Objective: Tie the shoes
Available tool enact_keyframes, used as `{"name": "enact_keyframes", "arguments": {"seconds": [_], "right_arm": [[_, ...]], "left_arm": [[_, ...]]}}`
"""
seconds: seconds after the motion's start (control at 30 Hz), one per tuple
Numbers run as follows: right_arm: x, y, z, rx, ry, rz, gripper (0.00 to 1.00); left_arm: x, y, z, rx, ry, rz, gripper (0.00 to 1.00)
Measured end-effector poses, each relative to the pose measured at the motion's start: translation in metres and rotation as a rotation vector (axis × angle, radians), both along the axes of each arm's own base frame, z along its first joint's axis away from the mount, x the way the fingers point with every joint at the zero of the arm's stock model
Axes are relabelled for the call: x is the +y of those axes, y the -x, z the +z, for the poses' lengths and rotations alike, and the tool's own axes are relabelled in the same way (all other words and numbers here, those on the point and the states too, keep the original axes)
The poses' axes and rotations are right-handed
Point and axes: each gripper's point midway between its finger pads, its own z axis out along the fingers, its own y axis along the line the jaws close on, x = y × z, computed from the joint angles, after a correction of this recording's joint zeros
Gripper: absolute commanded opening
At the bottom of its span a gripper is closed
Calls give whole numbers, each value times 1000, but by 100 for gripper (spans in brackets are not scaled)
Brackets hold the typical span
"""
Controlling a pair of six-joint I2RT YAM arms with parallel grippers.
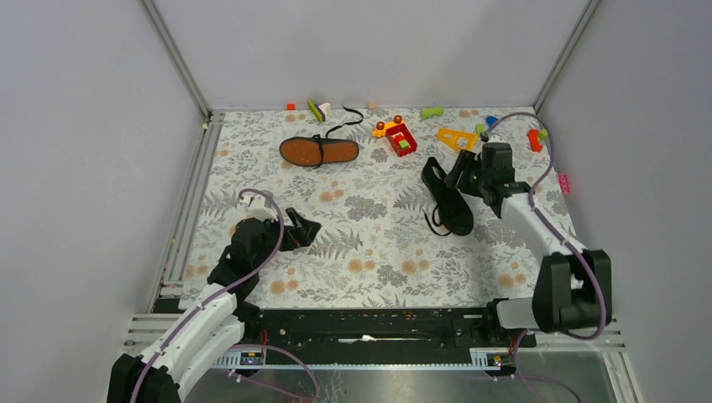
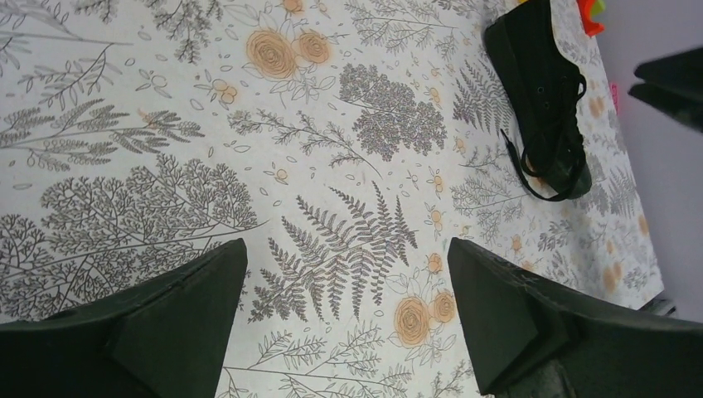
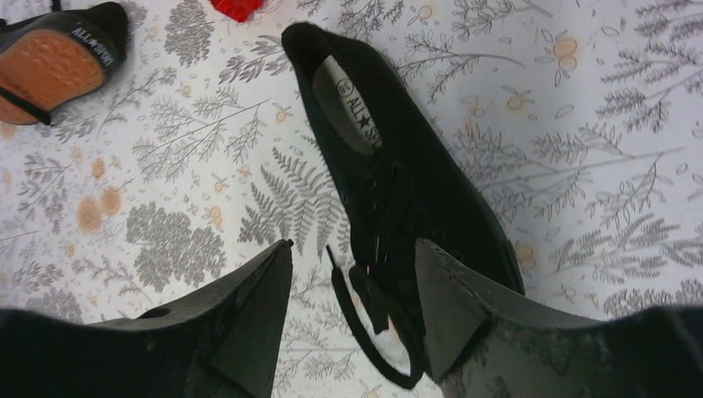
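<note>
R gripper (image 3: 352,249): jaws spread wide, nothing held. It hangs over the lace end of the upright shoe (image 3: 390,166); can't tell if either finger touches it. One loose lace (image 3: 348,319) loops out onto the floral cloth (image 3: 580,124) btw my fingers, w/ no knot or bow visible.

L gripper (image 2: 346,249): also spread and empty, over bare cloth, well apart from that shoe.

Further out, the 2nd shoe (image 1: 319,151) lies sole-up near the far wall, just beside the toy blocks (image 1: 400,137), its lace trailing loose toward the wall.

Progress, as I judge it: basically at the start. Neither shoe is tied and no lace is in hand. Left to do: grab both lace ends on the near shoe, cross, loop and pull tight. Then prob flip the other shoe and do the same.
</note>
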Motion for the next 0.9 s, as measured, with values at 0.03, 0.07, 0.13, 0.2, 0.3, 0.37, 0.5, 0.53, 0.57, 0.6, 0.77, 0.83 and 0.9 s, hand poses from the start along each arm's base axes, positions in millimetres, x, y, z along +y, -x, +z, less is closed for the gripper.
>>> {"name": "enact_keyframes", "arguments": {"seconds": [0.03,0.07,0.13,0.2,0.3,0.37,0.5,0.53,0.57,0.6,0.77,0.83,0.9], "right_arm": [[0,-7,-3,13,12,5,62],[0,-14,-6,25,23,11,62],[1,-31,-14,54,53,24,62],[2,-42,-21,77,83,33,62],[4,-58,-33,104,132,43,61],[3,-65,-40,125,160,43,57],[0,-77,-49,169,205,46,53],[-1,-82,-50,176,218,45,53],[-2,-85,-50,182,230,46,53],[-2,-88,-49,184,239,47,53],[4,-96,-49,214,281,79,52],[8,-95,-53,241,294,101,48],[12,-96,-57,269,306,120,37]], "left_arm": [[-1,0,1,-12,-14,-10,98],[-3,1,2,-26,-26,-21,98],[-7,1,3,-48,-45,-41,98],[-9,2,3,-58,-59,-57,98],[-12,3,1,-68,-81,-82,98],[-15,5,0,-76,-92,-100,98],[-20,7,2,-103,-97,-130,98],[-22,7,2,-108,-96,-142,97],[-23,8,1,-107,-96,-151,97],[-25,8,-1,-103,-96,-160,97],[-32,9,-11,-73,-97,-201,97],[-34,10,-9,-79,-92,-210,97],[-35,10,-7,-86,-86,-217,97]]}}
